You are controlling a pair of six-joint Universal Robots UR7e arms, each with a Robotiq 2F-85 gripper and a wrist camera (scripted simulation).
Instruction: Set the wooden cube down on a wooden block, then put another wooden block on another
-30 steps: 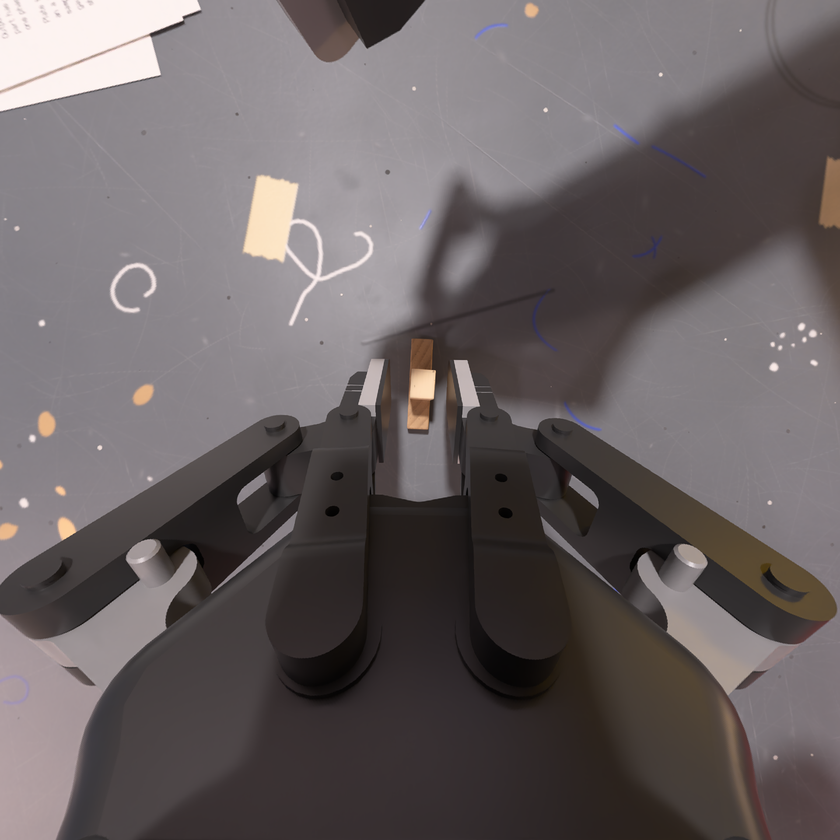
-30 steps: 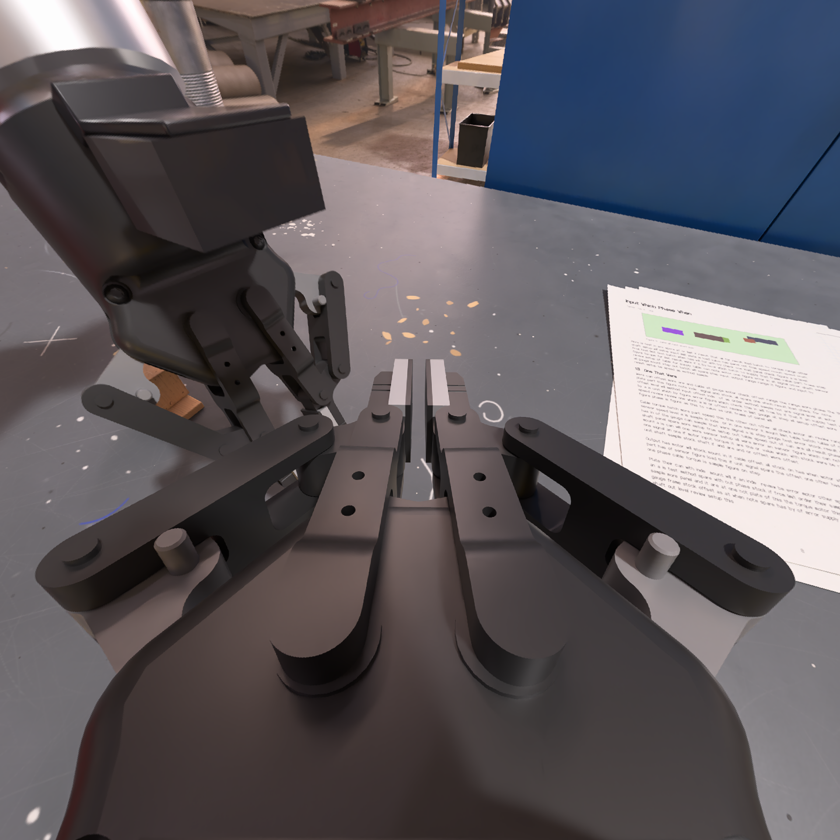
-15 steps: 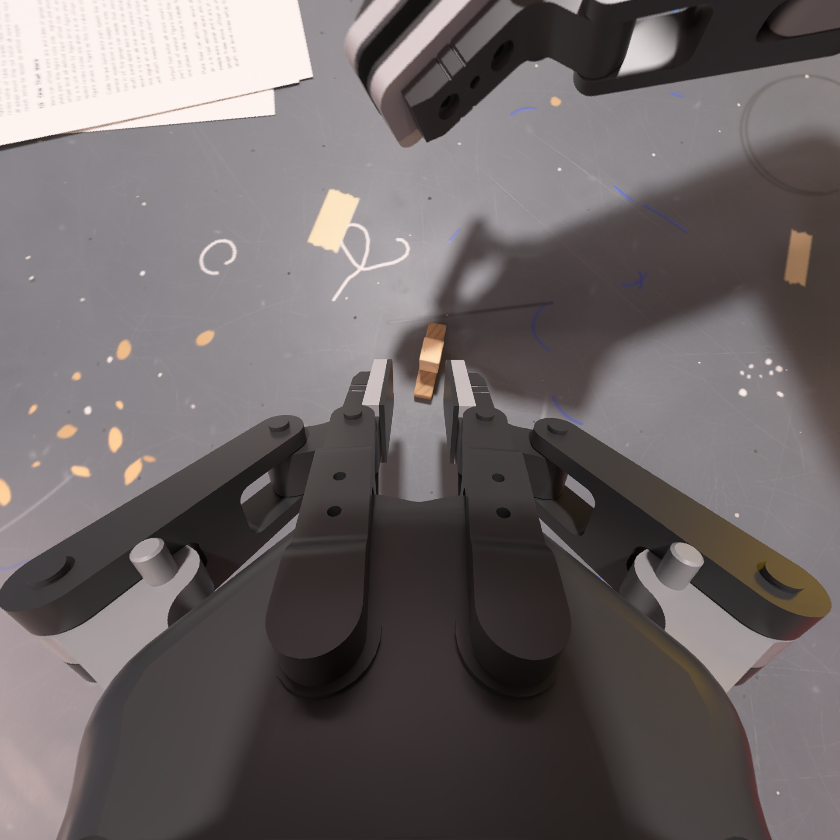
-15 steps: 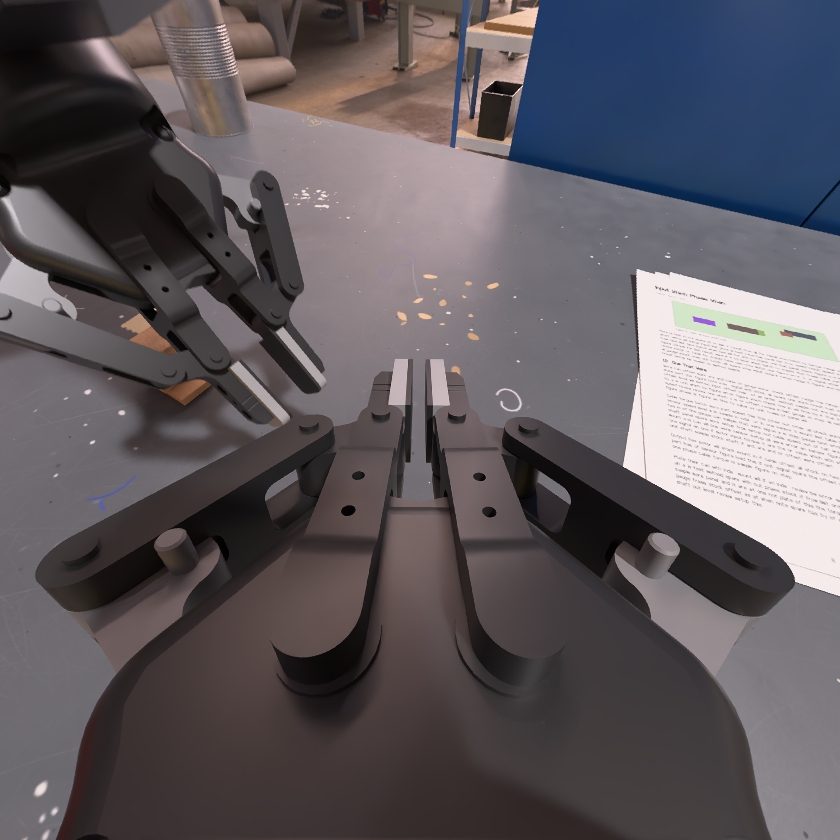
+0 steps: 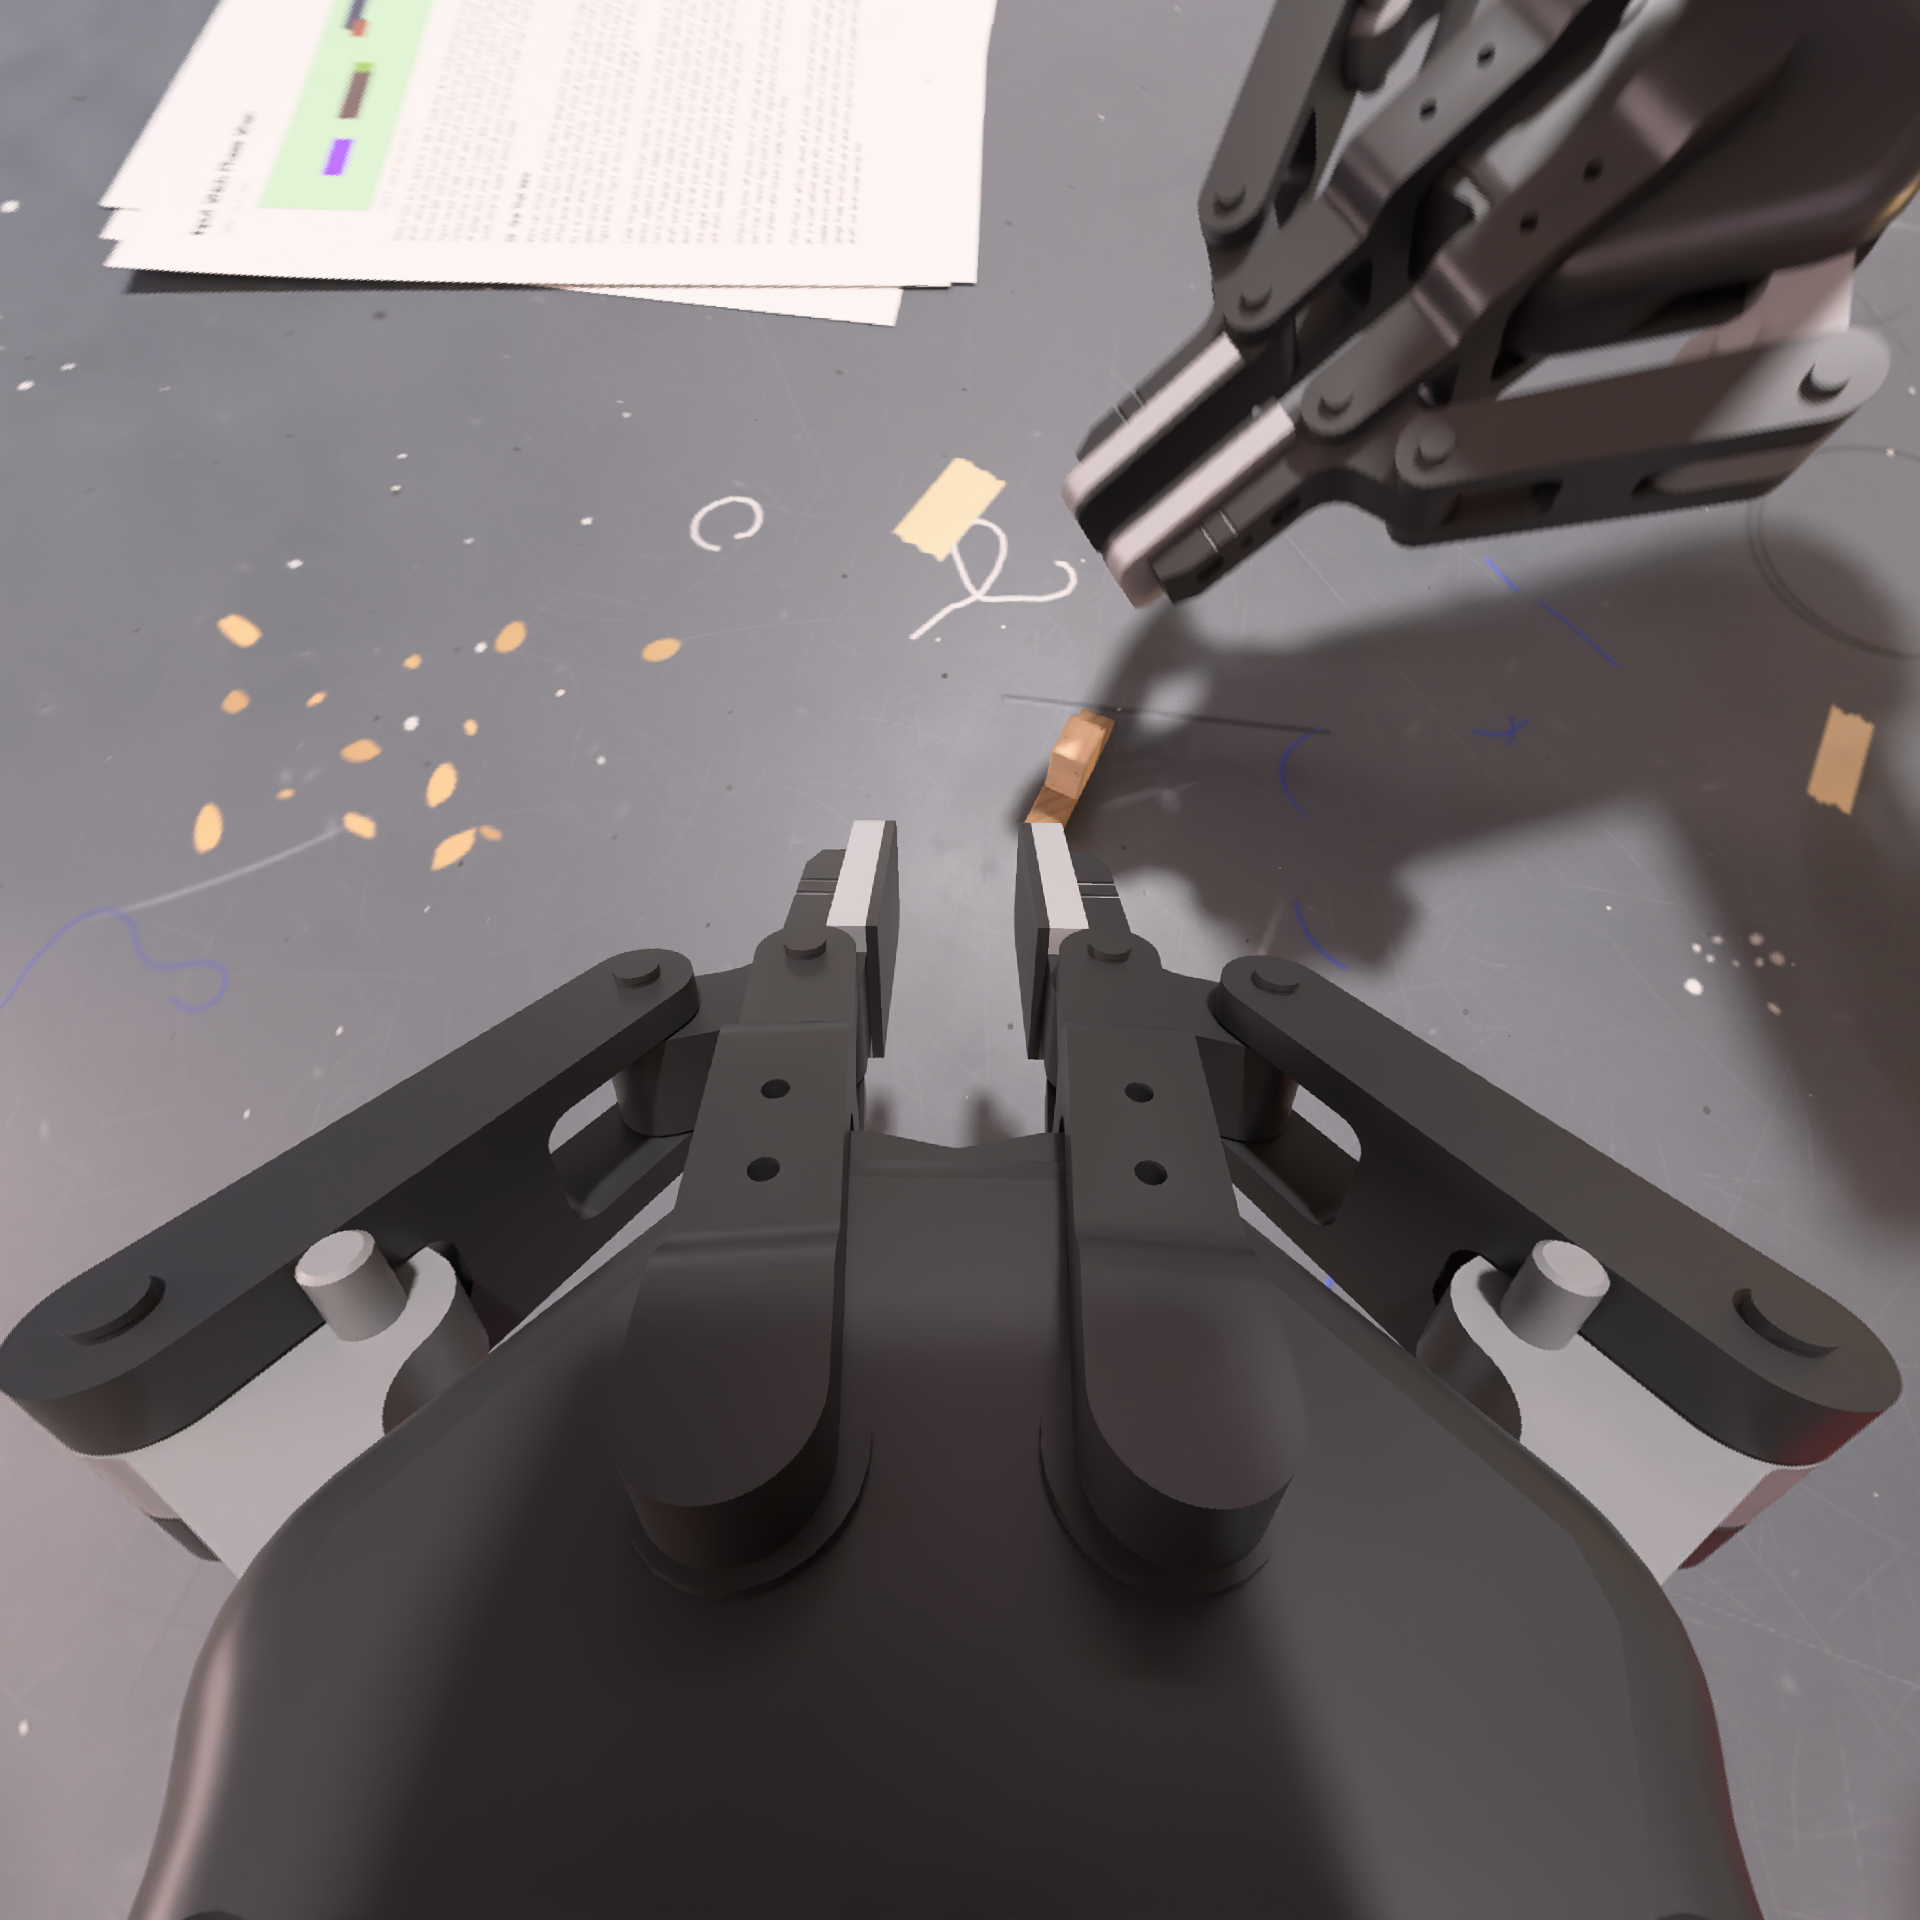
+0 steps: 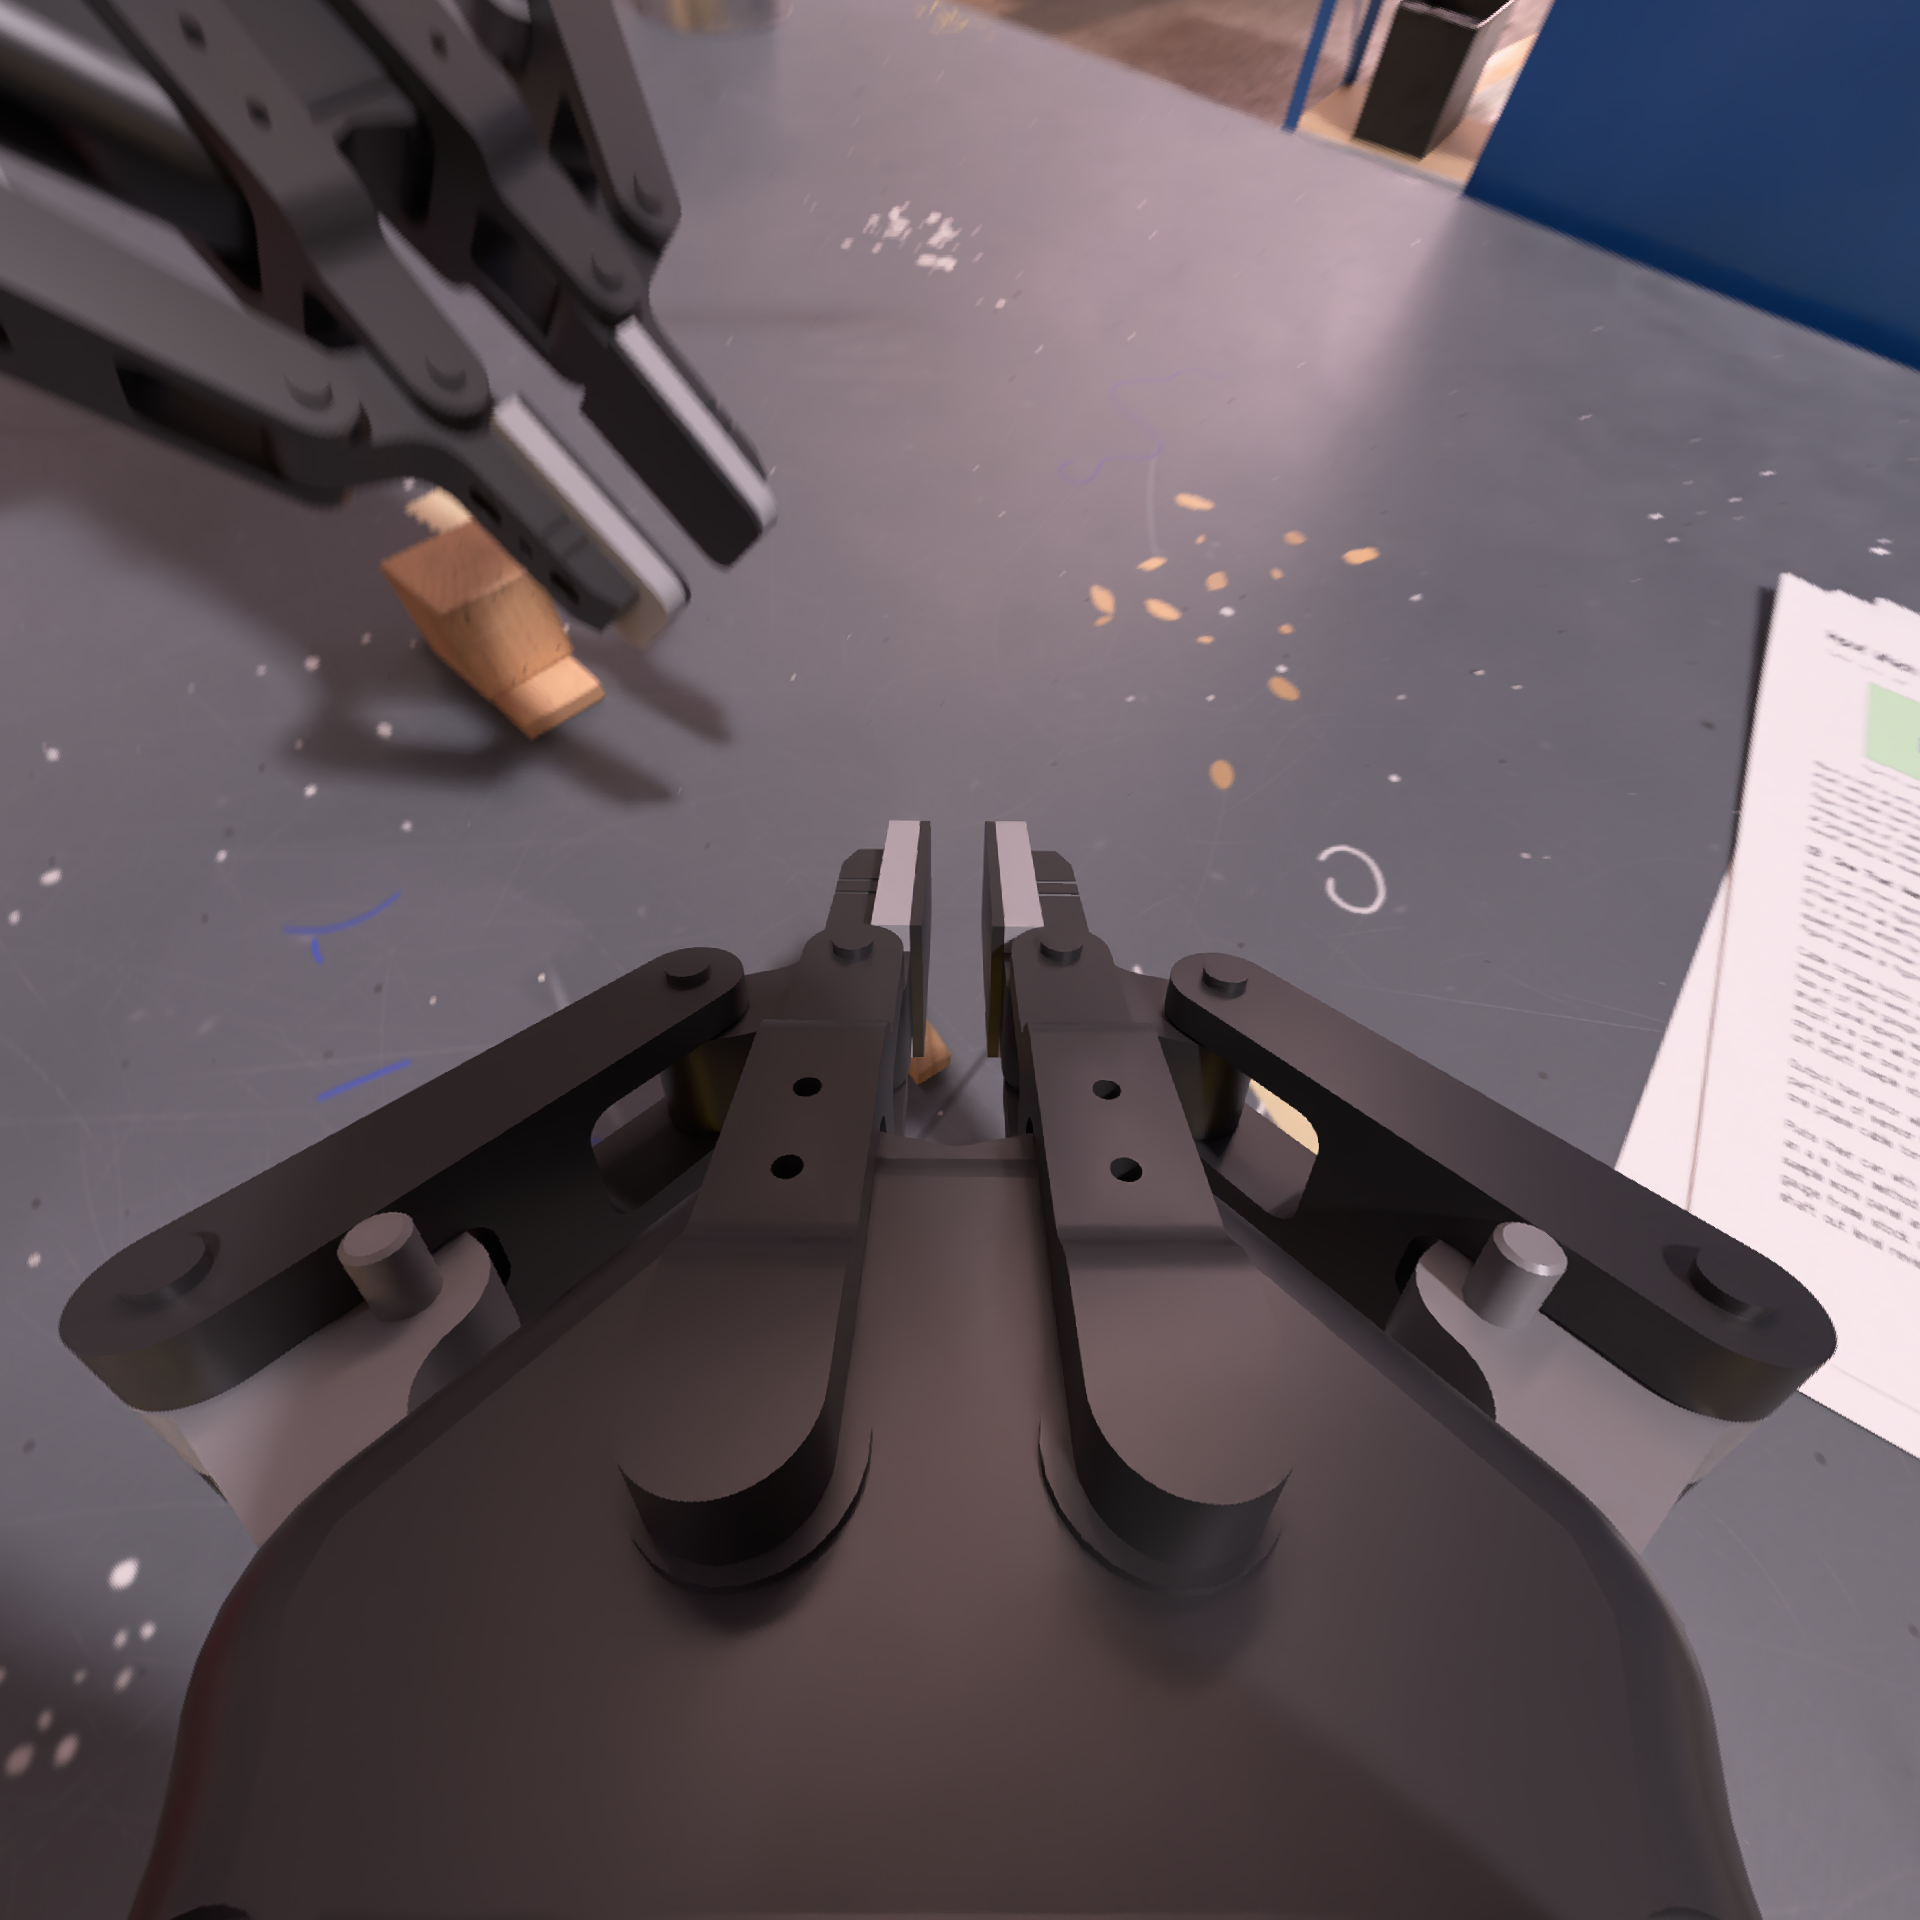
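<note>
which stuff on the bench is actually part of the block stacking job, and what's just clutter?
Job:
- stacked wooden pieces
- left gripper, open, close to them
- right gripper, holding nothing

Clutter:
- printed sheets
- tape strips
- chalk scribbles
- orange flecks

Printed papers (image 5: 582, 145) lie stacked on a scuffed grey workbench (image 5: 520, 436), near a masking-tape strip (image 5: 948, 509).

Matt scuffed grey table (image 5: 623, 436); pale grainy wooden blocks (image 6: 488, 623); white paper sheets (image 5: 644, 135).
</note>
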